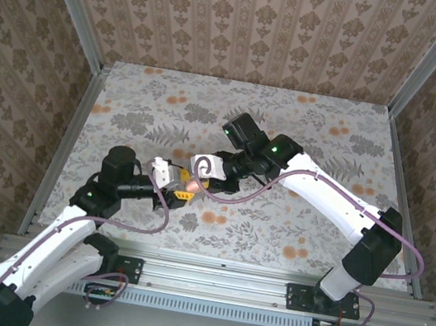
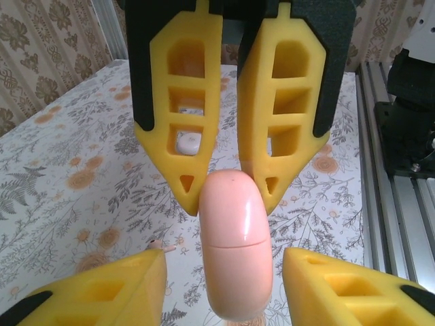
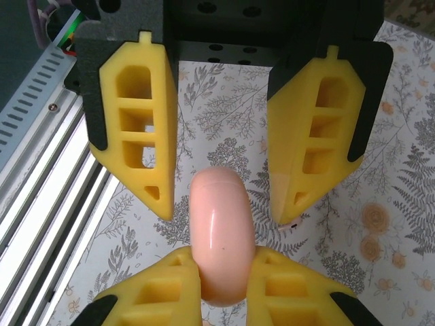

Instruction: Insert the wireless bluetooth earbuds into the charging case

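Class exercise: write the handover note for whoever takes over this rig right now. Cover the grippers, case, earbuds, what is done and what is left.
Right gripper: shut on the pink case, holding it on edge.
Left gripper: open, one finger on each side of the case, not touching it.
Case: looks closed, seam showing.
Earbuds: one small white earbud lies on the table beyond the case; the second is not confirmed.
Done: case gripped.
Left: open it and put in both earbuds.

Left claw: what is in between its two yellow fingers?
The pink charging case sits between the fingers of the left claw, touching neither. The right claw is pinching it. The right wrist view shows this.
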